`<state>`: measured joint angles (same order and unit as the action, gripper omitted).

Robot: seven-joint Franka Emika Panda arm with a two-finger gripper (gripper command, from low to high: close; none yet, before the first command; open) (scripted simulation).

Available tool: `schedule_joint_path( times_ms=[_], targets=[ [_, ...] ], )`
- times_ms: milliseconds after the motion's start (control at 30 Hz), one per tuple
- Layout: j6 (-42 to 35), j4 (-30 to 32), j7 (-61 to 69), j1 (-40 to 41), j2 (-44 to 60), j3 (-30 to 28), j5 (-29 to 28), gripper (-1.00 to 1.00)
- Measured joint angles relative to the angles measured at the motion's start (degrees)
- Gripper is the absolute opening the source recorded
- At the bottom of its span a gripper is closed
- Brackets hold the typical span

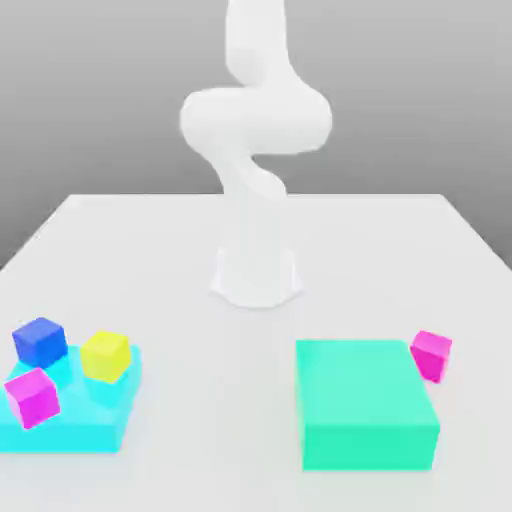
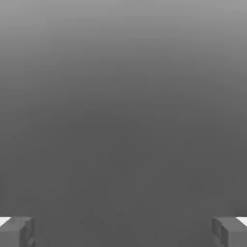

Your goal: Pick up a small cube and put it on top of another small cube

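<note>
spread gripper (image 2: 123, 231) fingers frame bare grey, small cube (image 1: 431, 354) beside green block (image 1: 366, 403).

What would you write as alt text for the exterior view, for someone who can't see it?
A white robot arm rises from the middle of a pale table. On the exterior view's right, a small pink cube sits beside a large green block; on its left, a blue cube, a yellow cube and a purplish magenta cube rest on a cyan slab.
</note>
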<state>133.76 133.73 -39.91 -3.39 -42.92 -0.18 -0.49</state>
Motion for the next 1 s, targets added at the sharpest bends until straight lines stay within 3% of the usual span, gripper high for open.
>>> schedule_joint_path(
  times_ms=[1000],
  targets=[
    [23.69,23.32,74.72,-36.93,34.95,-0.64,-0.75,0.00]
  ],
)
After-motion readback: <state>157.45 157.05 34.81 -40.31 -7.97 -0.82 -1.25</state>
